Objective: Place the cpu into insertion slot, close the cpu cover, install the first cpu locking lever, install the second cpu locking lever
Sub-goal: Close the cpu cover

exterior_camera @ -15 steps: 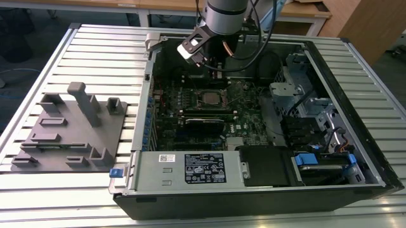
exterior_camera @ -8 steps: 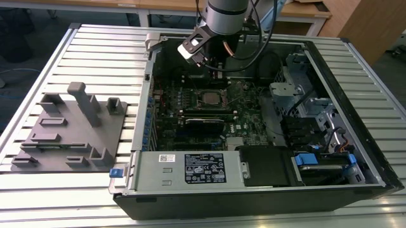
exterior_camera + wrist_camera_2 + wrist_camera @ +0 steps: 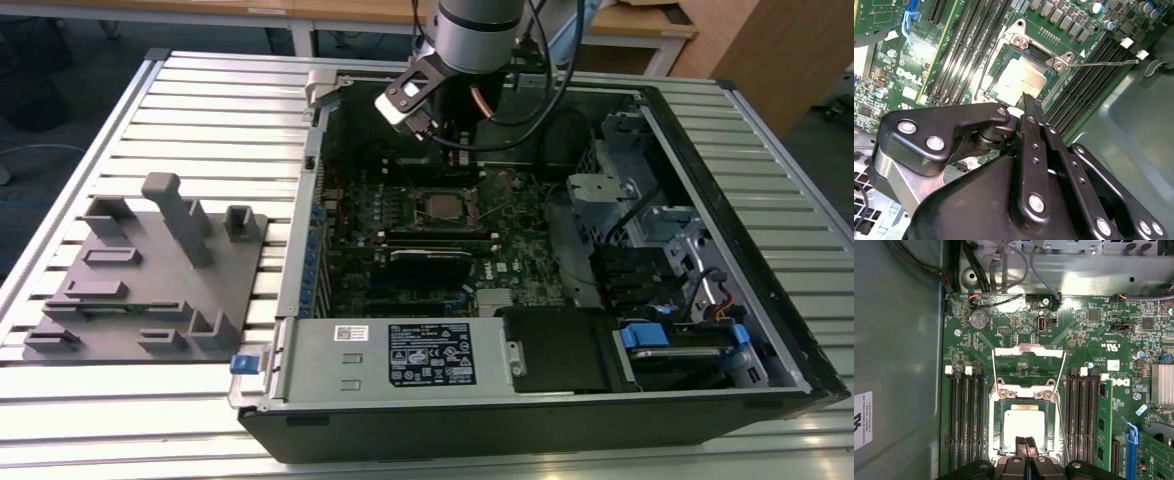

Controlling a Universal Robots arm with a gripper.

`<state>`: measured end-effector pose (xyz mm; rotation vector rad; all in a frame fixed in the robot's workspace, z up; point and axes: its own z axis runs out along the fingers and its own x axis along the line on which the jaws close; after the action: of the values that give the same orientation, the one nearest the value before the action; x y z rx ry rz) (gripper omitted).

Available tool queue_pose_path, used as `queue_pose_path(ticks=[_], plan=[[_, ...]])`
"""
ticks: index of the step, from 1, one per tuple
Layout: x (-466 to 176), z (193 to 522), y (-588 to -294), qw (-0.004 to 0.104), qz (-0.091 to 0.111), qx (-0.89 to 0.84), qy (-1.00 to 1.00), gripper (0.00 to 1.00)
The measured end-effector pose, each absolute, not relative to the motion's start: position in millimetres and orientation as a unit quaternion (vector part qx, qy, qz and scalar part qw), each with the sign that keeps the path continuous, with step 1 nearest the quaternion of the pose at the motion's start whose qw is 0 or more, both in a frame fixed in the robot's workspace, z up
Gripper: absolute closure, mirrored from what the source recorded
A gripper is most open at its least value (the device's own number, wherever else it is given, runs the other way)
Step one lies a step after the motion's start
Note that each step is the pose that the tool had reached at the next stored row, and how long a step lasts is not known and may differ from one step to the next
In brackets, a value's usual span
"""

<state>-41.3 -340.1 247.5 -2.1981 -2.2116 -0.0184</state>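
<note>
Pincer (image 3: 1025,440): clenched, fingertips pressed together with nothing seen between them; it is held close over one edge of the cpu, and contact cannot be told.
Cpu (image 3: 1024,424): laid flat in the insertion slot (image 3: 995,422), metal top upward, so the first step is judged done.
Cpu cover (image 3: 1028,352): judged to be raised on its hinge at the slot's side away from the pincer, leaving the chip uncovered.
Locking lever (image 3: 1104,62): swung out over the memory slots (image 3: 1089,80), unlatched, so the cover is left free.
Computer case (image 3: 787,300): laid open on the desk (image 3: 214,100), so the board can be reached from above.
</note>
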Motion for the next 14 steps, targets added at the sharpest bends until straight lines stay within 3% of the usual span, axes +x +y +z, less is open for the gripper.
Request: queue_pose_path(ticks=[14], plan=[[-34.7,247.5,-340.0,0.012,-0.006,-0.705,-0.709,0.90]])
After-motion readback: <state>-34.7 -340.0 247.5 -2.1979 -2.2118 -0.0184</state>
